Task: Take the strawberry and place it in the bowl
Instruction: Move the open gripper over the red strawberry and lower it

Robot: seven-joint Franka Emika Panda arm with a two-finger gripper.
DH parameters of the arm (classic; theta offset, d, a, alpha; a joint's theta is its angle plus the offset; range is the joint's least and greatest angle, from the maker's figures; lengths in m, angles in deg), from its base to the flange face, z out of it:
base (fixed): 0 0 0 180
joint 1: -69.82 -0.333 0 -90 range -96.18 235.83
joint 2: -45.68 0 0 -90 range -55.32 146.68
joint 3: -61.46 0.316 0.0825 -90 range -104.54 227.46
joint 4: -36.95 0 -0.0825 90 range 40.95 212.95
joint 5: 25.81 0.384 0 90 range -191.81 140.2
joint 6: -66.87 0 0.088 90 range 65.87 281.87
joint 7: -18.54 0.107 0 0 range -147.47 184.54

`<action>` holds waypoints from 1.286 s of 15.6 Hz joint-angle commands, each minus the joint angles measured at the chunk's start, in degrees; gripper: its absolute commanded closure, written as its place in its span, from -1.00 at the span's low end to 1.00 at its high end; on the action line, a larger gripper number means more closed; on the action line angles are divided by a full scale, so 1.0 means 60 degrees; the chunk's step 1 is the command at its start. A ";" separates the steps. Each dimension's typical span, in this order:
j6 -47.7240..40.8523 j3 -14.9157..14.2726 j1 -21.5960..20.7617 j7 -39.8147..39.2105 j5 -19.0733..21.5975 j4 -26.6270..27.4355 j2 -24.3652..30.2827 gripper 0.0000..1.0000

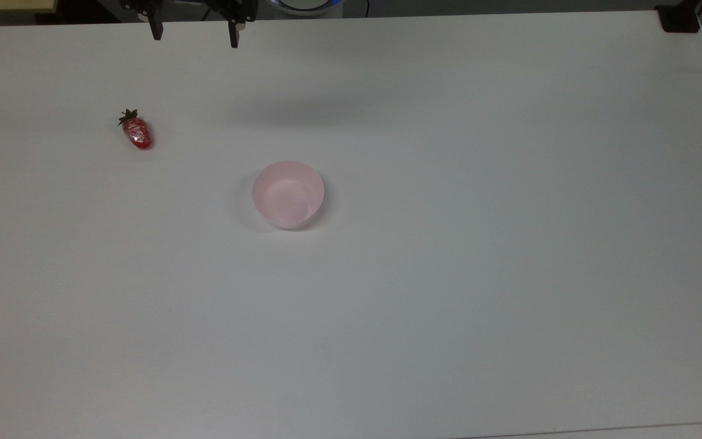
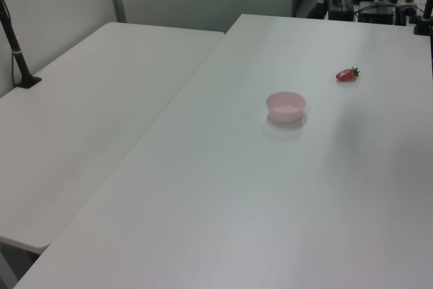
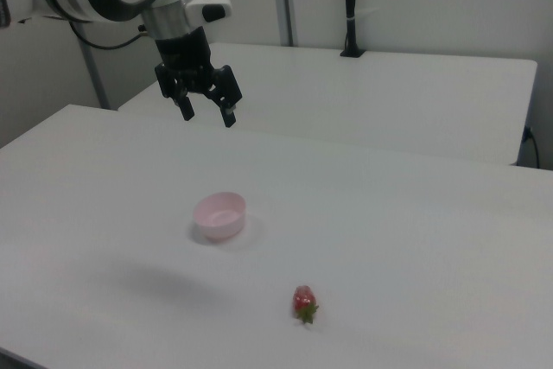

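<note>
A glossy red strawberry (image 1: pixel 137 132) with a dark green cap lies on the white table (image 1: pixel 448 274), in the top view's upper left. The strawberry (image 2: pixel 347 74) also lies beyond the bowl in the left view, and the strawberry (image 3: pixel 304 302) is near the front edge in the right view. A pale pink bowl (image 1: pixel 288 194) stands upright and empty near the table's middle; it is the same bowl (image 2: pixel 286 106) and bowl (image 3: pixel 219 216). My gripper (image 1: pixel 195 35) hangs open high above the table, holding nothing; in the right view the gripper (image 3: pixel 207 114) is up and behind the bowl.
A second white table (image 2: pixel 88 120) adjoins at the left view's left, with a black post (image 2: pixel 17 55) clamped on it. A black clamp (image 1: pixel 679 19) sits at the top view's upper right corner. Cables and equipment (image 2: pixel 379 1) stand past the far edge.
</note>
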 commanded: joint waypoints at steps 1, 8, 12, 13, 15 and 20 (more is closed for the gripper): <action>0.0041 -0.0123 -0.0151 0.0054 0.0177 0.0026 0.0077 -1.00; 0.0041 -0.0137 -0.0151 0.0054 0.0177 0.0055 0.0091 -1.00; 0.0012 -0.0166 -0.0122 -0.0120 0.0162 0.0098 0.0091 -1.00; 0.0012 -0.0268 -0.0108 -0.0629 0.0162 0.0113 0.0077 -1.00; -0.0003 -0.0706 -0.0107 -0.1888 0.0162 0.0113 0.0048 -1.00; 0.0012 -0.1703 -0.0078 -0.4568 0.0030 0.0565 -0.0026 -1.00</action>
